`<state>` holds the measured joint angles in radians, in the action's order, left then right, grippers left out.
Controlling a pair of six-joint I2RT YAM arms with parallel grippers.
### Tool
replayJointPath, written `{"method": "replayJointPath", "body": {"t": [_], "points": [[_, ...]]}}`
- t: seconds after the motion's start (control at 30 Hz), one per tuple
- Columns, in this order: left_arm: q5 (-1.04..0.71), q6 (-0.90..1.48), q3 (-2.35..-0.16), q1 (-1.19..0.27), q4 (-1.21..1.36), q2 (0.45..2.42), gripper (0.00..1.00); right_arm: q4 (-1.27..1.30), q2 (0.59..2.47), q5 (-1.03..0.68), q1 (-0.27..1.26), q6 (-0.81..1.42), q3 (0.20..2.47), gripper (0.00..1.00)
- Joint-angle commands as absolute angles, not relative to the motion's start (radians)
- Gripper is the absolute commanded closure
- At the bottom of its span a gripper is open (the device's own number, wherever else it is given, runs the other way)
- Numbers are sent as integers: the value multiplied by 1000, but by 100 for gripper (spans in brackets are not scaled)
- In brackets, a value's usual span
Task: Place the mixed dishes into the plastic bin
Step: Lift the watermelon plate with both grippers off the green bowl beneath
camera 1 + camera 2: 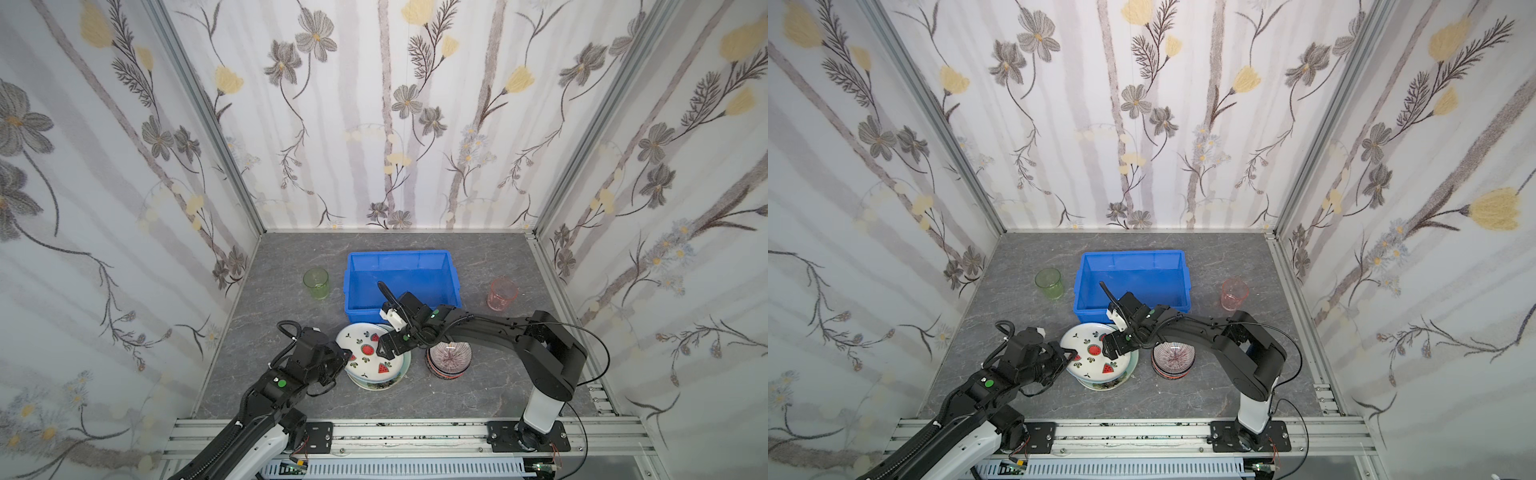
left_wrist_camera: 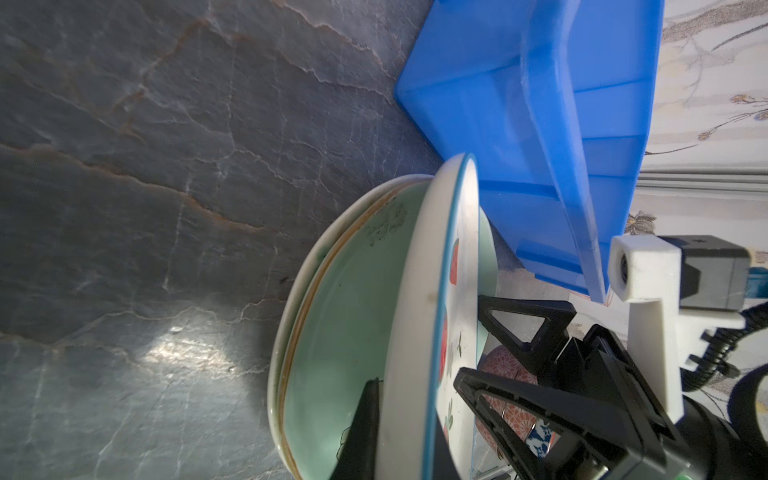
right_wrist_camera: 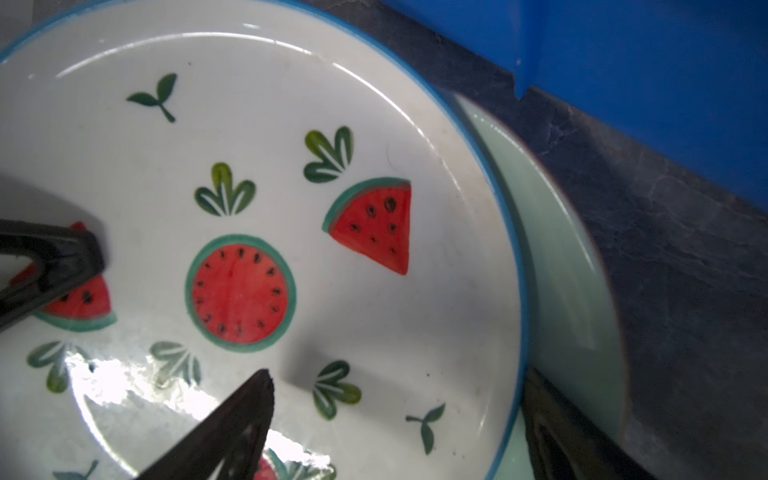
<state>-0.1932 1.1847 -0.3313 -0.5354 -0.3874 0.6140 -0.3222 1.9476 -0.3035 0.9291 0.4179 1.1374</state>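
The watermelon plate [image 1: 368, 353] tops the stacked plates at the near middle of the table [image 1: 478, 399], just on the near side of the plastic bin [image 1: 399, 254], which shows nothing inside.

Your left gripper [image 1: 348, 357] is clamped on the plate's left rim. The left wrist view shows one finger [image 2: 361, 415] under the plate and the other on its painted face, so that edge is tipped up off the pale green plate [image 2: 345, 332] below. The tilt looks deliberate: a plate nested flat offers no edge to pinch, and prying one side up makes room.

Your right gripper [image 1: 388, 352] has its jaws apart, one finger [image 3: 249, 415] over the plate's face and the other outside the right rim, placed as if to take a second hold.

I'd judge this is the first pickup, with nothing binned. The bowl stack [image 1: 451, 357] sits right of the plates. The green tumbler [image 1: 316, 282] stands left of the bin and the pink tumbler [image 1: 502, 294] right of it, both apart from the lift path.

Close the right jaws before raising, because a one-sided pinch may let the glazed plate slip.
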Motion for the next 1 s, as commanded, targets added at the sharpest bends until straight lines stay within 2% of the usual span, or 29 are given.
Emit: {"method": "replayJointPath", "body": {"t": [0.0, 0.07, 0.47, 0.87, 0.97], "points": [[-227, 1169, -338, -537, -369, 609, 98, -284, 1927, -374, 928, 417, 1147, 9], [-229, 1167, -341, -535, -372, 602, 100, -294, 1915, -367, 924, 414, 1153, 9], [-232, 1077, -405, -532, -412, 604, 100, -355, 1796, -391, 868, 412, 1178, 10], [-369, 964, -513, -493, -428, 601, 100, -386, 1647, -444, 828, 415, 1156, 11], [-401, 943, -537, -482, -428, 594, 100, -391, 1603, -472, 772, 417, 1132, 12]]}}
